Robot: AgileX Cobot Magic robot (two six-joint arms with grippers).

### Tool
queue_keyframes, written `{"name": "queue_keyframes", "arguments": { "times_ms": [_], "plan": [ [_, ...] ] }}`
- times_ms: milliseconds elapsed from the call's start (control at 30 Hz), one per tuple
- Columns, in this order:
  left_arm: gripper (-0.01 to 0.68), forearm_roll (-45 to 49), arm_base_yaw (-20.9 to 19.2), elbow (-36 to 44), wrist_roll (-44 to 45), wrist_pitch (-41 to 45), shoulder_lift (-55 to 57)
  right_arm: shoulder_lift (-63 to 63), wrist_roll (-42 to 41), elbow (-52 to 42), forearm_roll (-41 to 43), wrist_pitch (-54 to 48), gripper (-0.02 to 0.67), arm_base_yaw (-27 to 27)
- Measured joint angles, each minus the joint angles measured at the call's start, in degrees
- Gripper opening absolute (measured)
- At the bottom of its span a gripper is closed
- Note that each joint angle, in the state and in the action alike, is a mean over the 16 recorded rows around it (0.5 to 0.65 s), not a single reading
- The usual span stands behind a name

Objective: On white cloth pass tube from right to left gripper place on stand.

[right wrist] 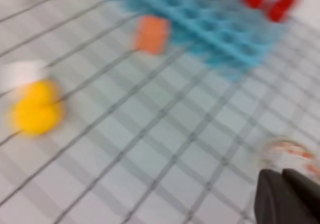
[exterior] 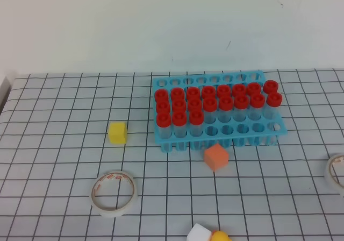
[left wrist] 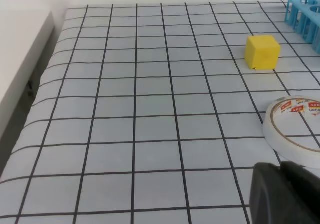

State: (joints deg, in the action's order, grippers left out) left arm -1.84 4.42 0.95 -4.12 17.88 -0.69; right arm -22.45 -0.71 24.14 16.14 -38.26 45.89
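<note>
The white cloth (exterior: 54, 144) with its dark grid covers the table. The blue stand (exterior: 226, 129) sits at the back right, with several red-capped tubes (exterior: 215, 98) upright in its front rows; its rear row is empty. No loose tube shows on the cloth or in a gripper. Neither gripper shows in the exterior view. The left gripper (left wrist: 280, 166) shows only as black fingers pressed together at the bottom right of its wrist view, empty. The right gripper (right wrist: 282, 171) shows the same way in its blurred wrist view, with the stand (right wrist: 215, 29) far ahead.
A yellow cube (exterior: 117, 133) lies left of the stand and an orange cube (exterior: 216, 157) just in front of it. A tape roll (exterior: 113, 192) lies front left and another (exterior: 336, 171) at the right edge. White (exterior: 200, 233) and yellow (exterior: 220, 236) blocks sit at the front edge.
</note>
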Motion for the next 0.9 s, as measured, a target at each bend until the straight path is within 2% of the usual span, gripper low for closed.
{"name": "queue_keyframes", "arguments": {
  "times_ms": [333,500,667,900],
  "plan": [
    [0.000,0.04,0.00,0.00,0.00,0.03,0.00,8.36,0.12,-14.50,0.10,19.07,-0.001,-30.37],
    [0.000,0.04,0.00,0.00,0.00,0.03,0.00,15.39,0.34,-21.10,0.12,24.31,-0.001,-42.78],
    [0.000,0.04,0.00,0.00,0.00,0.03,0.00,20.95,0.33,-24.65,-0.06,24.42,-0.001,-50.63],
    [0.000,0.08,0.00,0.00,-0.03,0.03,0.00,23.14,-0.65,-25.54,-2.57,21.60,-0.001,-54.32]
  ]
}}
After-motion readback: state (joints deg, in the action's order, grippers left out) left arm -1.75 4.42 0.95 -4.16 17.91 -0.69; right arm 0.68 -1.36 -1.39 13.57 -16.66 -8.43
